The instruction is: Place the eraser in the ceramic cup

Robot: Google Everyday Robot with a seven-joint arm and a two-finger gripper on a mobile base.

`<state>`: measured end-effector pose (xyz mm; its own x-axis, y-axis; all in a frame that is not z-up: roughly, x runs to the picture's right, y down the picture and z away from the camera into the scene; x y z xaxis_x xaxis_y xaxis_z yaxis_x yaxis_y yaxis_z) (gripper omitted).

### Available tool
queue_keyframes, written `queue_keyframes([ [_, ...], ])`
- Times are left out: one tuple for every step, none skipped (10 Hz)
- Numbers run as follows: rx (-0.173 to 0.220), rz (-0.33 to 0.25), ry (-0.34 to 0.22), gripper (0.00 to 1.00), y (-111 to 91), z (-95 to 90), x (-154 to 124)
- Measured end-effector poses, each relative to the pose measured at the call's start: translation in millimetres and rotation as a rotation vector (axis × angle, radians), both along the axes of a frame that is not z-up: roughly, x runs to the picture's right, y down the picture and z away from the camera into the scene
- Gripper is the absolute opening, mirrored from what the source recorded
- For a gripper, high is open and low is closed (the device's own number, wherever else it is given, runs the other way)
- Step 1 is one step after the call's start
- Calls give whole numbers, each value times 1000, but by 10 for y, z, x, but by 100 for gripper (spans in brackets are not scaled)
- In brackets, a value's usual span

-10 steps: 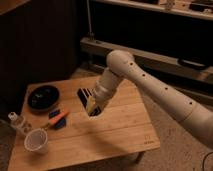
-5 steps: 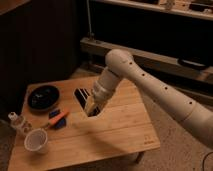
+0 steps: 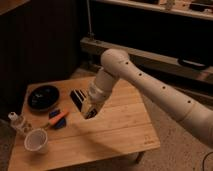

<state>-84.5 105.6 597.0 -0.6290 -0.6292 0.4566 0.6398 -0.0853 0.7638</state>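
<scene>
- The gripper (image 3: pixel 88 113) is seen over the table's (image 3: pixel 120 125) middle, its fingers closed on the eraser.
- The eraser (image 3: pixel 77 97) is held in it, off the table.
- The ceramic cup (image 3: pixel 36 140) stands at the front-left corner.
- The carry is judged to be in hand; the eraser must be brought to the cup before the jaws can be parted.

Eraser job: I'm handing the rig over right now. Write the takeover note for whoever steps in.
Gripper: shut, well above the middle of the table, holding the eraser.
Eraser: in the gripper, off the table.
Cup: upright at the near left corner, no eraser in it.
Done: eraser is grasped and lifted, nothing more.
Left: carry the eraser to the cup, release inside.
</scene>
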Motion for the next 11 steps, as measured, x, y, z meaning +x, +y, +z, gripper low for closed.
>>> queue_keyframes([
  [13, -25, -19, 0, 48, -96, -69],
  [26, -46, -36, 0, 92, -181, -126],
  [37, -65, -51, 0, 132, -257, -178],
  [49, -83, -67, 0, 168, -335, -235],
  [63, -100, -84, 0, 205, -418, -297],
  [78, -114, -102, 0, 233, -500, -365],
  [94, -127, -123, 0, 256, -594, -448],
  [123, -145, -158, 0, 276, -723, -565],
  [157, -169, -198, 0, 289, -900, -723],
  [181, -188, -227, 0, 315, -1038, -850],
  [220, -223, -279, 0, 389, -1303, -1111],
])
